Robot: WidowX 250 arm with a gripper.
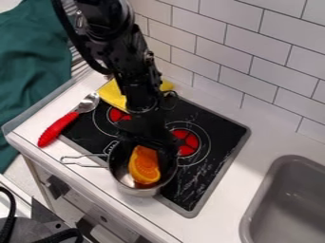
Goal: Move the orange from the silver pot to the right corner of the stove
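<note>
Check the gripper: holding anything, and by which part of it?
Can't tell. The gripper is down at the pot, right by the orange, but no hold can be confirmed.

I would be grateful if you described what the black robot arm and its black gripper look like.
The black robot arm is built of chunky, jointed segments with glossy highlights and what look like small metal fasteners near the joints. A thick black cable curves alongside its upper part. The black gripper is equally dark, with no coloured markings that I can make out.
</note>
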